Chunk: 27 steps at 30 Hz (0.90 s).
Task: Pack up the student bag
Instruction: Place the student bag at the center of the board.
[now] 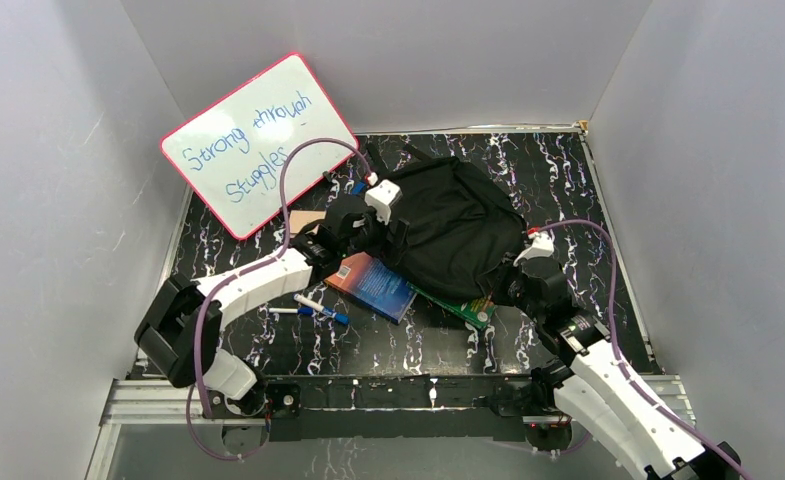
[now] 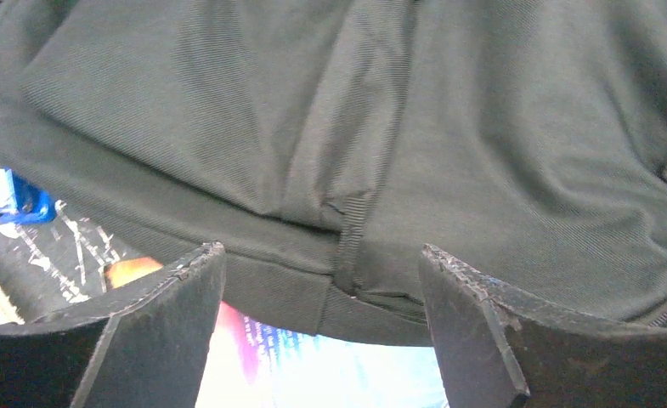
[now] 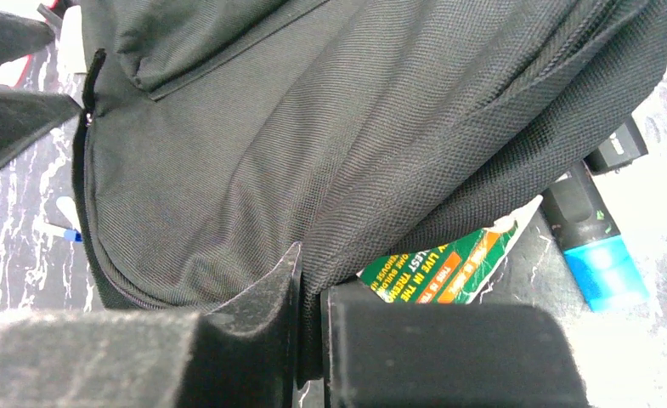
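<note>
From above I see only the near corner of the green book; the rest lies under the backpack, which also covers the far edge of the blue book. My left arm hides most of a brown flat thing. On the left wrist camera a blue object is cut by the left edge, and the blue book's cover is washed out.

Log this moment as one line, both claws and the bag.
left claw: open, facing large black fabric backpack | right claw: shut on backpack edge | partly under backpack: blue book, green book
</note>
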Available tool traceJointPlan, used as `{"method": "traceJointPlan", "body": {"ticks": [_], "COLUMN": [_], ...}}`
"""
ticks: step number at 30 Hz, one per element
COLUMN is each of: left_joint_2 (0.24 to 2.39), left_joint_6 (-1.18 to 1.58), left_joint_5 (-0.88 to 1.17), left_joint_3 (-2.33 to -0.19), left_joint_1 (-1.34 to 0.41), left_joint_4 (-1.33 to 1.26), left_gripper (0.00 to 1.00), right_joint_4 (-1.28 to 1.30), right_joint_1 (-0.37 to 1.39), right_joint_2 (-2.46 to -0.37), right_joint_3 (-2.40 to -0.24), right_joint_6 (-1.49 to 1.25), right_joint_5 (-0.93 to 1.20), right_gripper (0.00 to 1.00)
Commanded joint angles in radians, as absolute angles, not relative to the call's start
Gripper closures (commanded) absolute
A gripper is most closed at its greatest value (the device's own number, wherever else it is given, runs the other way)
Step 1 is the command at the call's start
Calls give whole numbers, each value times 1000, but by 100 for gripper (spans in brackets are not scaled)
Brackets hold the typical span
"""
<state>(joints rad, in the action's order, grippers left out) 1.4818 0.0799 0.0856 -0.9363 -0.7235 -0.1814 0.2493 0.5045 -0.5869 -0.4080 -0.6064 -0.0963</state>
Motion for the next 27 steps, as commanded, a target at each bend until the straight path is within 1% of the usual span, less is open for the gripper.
{"method": "traceJointPlan", "body": {"ticks": [1, 5, 6, 7, 9, 12, 16, 19, 21, 24, 27], "left_joint_2": [1417, 1393, 1390, 1390, 1391, 1385, 1352, 1338, 1340, 1345, 1348], "left_joint_6": [141, 261, 294, 326, 402, 495, 593, 603, 599, 624, 646], "left_joint_5": [-105, -223, -247, -266, -285, -267, -125, -91, -68, -47, -35], "left_joint_3": [-945, -942, -946, -952, -965, -971, -917, -897, -904, -915, -919], "left_joint_1": [-722, -720, -716, -708, -686, -630, -527, -504, -501, -500, -500], "left_joint_4": [-173, -155, -144, -129, -90, -38, -62, -84, -88, -90, -88], "left_gripper": [18, 16, 15, 15, 15, 14, 11, 6, 4, 4, 5], "right_joint_4": [335, 480, 521, 558, 629, 676, 642, 529, 392, 231, 131], "right_joint_1": [511, 511, 511, 511, 511, 512, 512, 511, 512, 512, 512], "right_joint_2": [-567, -550, -550, -550, -552, -548, -559, -601, -653, -789, -961], "right_joint_3": [-451, -524, -547, -570, -630, -705, -801, -840, -840, -827, -847], "right_joint_6": [-607, -665, -686, -702, -744, -775, -759, -747, -762, -825, -901], "right_joint_5": [-101, -225, -261, -292, -351, -415, -416, -350, -290, -169, -68], "right_gripper": [76, 44, 38, 35, 32, 32, 33, 33, 34, 37, 39]}}
